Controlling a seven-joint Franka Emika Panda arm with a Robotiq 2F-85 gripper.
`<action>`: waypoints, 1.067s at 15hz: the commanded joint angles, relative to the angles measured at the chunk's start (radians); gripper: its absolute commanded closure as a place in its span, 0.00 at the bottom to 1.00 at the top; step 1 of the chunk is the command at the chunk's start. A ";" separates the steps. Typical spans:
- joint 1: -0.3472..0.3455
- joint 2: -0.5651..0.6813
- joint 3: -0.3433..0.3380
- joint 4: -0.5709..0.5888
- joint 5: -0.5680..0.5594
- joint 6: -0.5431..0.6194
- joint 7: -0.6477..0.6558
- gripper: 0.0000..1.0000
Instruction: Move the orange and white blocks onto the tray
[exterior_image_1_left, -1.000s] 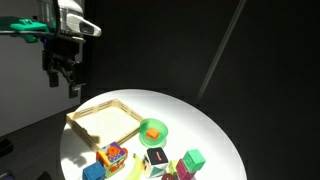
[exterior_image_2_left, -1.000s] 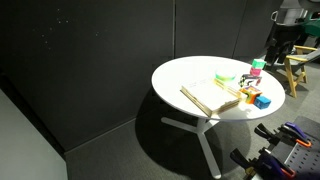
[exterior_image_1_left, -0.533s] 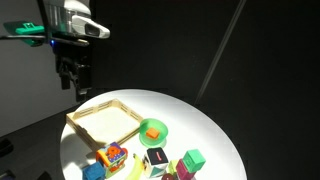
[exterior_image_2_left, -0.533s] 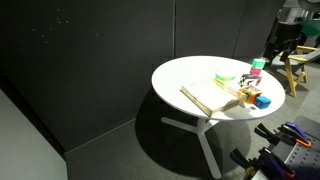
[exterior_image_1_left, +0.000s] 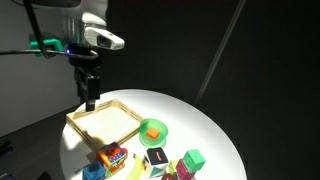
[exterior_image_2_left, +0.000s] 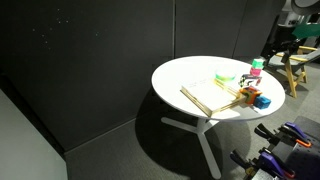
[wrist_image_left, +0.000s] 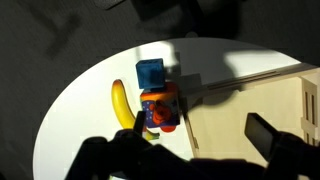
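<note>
The gripper (exterior_image_1_left: 90, 101), jaws spread wide and holding nothing, hangs above the near rim of the wooden tray (exterior_image_1_left: 105, 122) on a round white table (exterior_image_1_left: 200, 125). The orange block (exterior_image_1_left: 115, 154) lies outside the tray's near rim, beside a blue cube (exterior_image_1_left: 95, 170) and a banana (exterior_image_1_left: 135, 166). Farther right, the white-faced block (exterior_image_1_left: 157, 158) sits on the table near a green dish (exterior_image_1_left: 163, 128).

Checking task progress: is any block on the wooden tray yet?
No, the wooden tray is bare in an exterior view, and the white-faced block sits on the white table outside it.
</note>
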 joint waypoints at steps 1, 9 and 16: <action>0.003 0.098 -0.033 0.072 0.045 -0.001 -0.013 0.00; 0.010 0.278 -0.060 0.137 0.051 0.112 -0.108 0.00; -0.002 0.397 -0.085 0.129 0.055 0.288 -0.165 0.00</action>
